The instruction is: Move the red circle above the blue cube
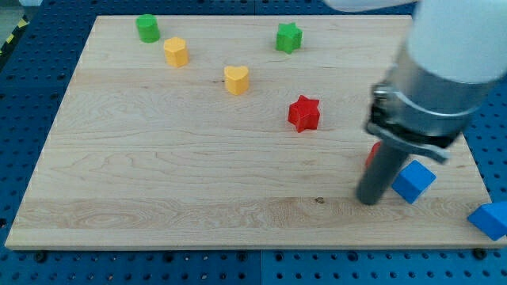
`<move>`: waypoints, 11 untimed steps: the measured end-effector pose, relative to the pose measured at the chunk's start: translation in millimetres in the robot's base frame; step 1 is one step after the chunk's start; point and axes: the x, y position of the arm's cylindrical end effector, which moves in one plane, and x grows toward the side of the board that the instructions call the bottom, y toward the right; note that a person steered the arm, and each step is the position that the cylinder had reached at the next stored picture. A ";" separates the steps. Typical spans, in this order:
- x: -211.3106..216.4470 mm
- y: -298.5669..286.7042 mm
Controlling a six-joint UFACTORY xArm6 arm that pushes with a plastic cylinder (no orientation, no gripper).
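Observation:
The blue cube (414, 180) sits near the board's right edge, low in the view. The red circle (371, 153) is mostly hidden behind my rod; only a red sliver shows at the rod's left side, just up and left of the blue cube. My tip (368, 201) rests on the board just left of the blue cube and below the red sliver.
A red star (303, 113) lies up and left of my tip. A yellow heart (236, 79), a yellow block (176, 51), a green cylinder (147, 28) and a green star (289, 37) lie toward the top. Another blue block (491, 219) sits on the board (158, 182) at bottom right.

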 end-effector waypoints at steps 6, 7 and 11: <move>-42.1 26.6; -54.5 43.6; -121.6 131.2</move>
